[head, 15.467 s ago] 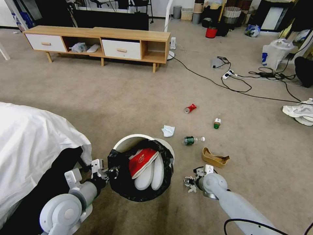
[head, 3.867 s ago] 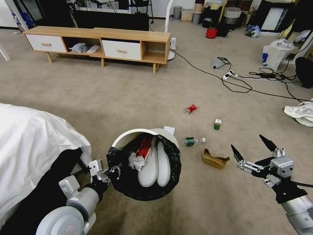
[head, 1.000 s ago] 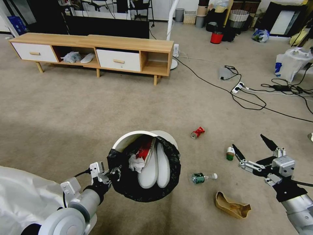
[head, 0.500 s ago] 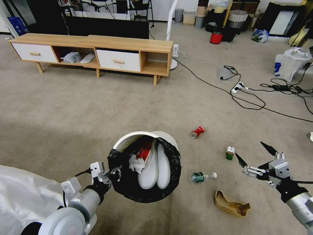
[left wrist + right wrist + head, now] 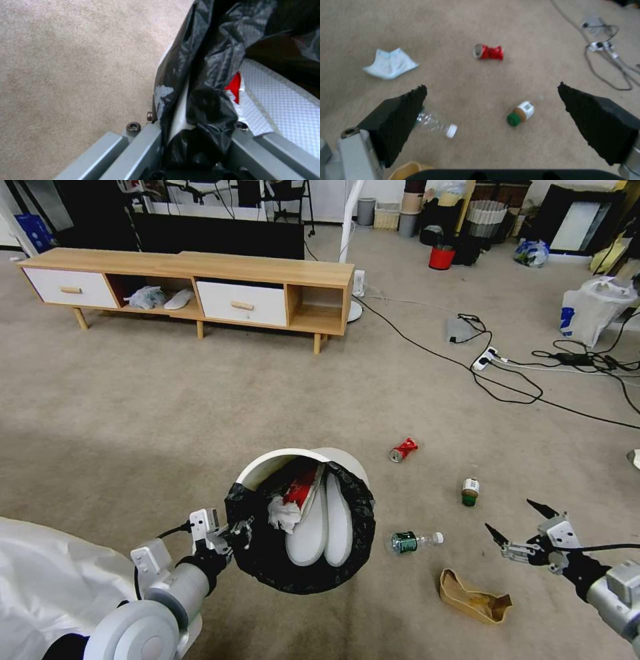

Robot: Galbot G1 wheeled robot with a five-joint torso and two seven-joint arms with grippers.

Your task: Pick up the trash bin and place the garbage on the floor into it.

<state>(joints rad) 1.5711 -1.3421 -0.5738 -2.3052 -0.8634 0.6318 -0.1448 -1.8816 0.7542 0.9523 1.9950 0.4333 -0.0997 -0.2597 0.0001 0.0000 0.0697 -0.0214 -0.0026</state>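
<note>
Since half a second ago my right gripper (image 5: 519,527) has dropped lower, fingers spread, near the brown carton (image 5: 474,599). My left gripper (image 5: 230,532) pinches the trash bin (image 5: 301,517) rim, held aloft. I'd descend squarely, straddling one piece.

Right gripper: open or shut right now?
Open: the right gripper hangs above the floor with its black fingertips spread wide, holding nothing.
</note>
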